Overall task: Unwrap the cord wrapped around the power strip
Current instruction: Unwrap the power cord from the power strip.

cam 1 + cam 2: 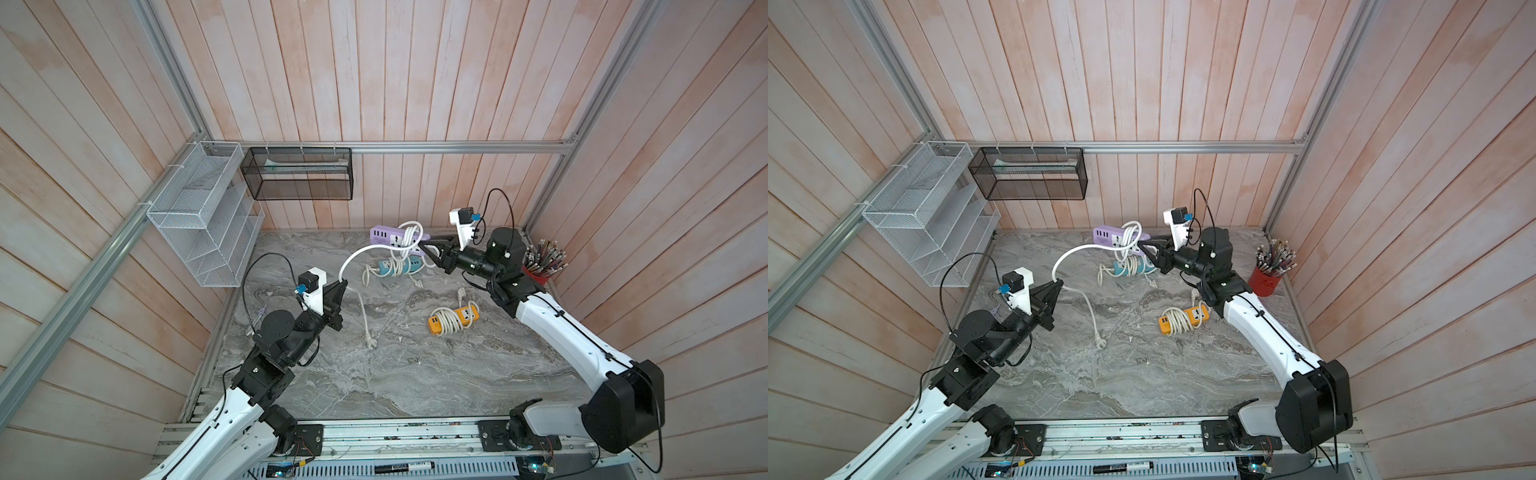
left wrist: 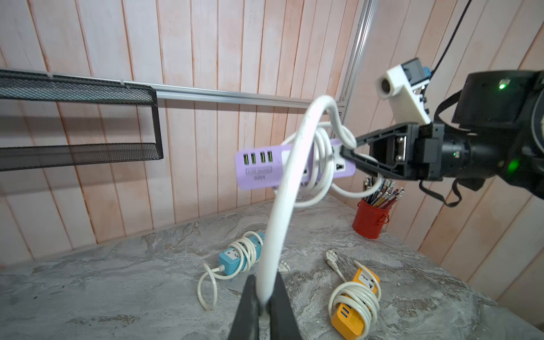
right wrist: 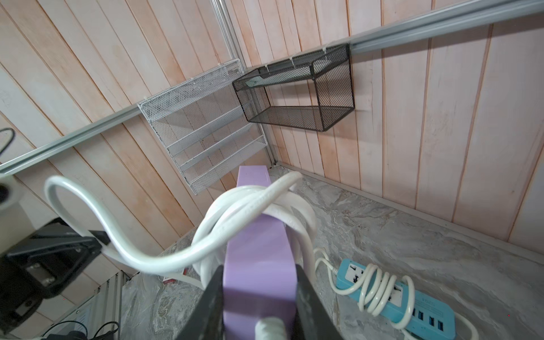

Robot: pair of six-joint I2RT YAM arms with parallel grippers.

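Since your right claw (image 1: 426, 244) clamps the purple power strip (image 1: 380, 234) aloft, your left claw (image 1: 344, 285), pinched tight on the cord (image 1: 365, 249), can pull loops free.

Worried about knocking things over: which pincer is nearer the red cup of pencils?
Right. The right pincer, gripping the purple power strip, hangs a short way inward from the red cup; the left pincer, shut on the white cord, is across the table.

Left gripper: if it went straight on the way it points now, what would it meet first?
Probably the lilac plastic power strip, wound with thick white cord, which the right gripper holds in the air. The left gripper itself pinches that cord; depth is unclear.
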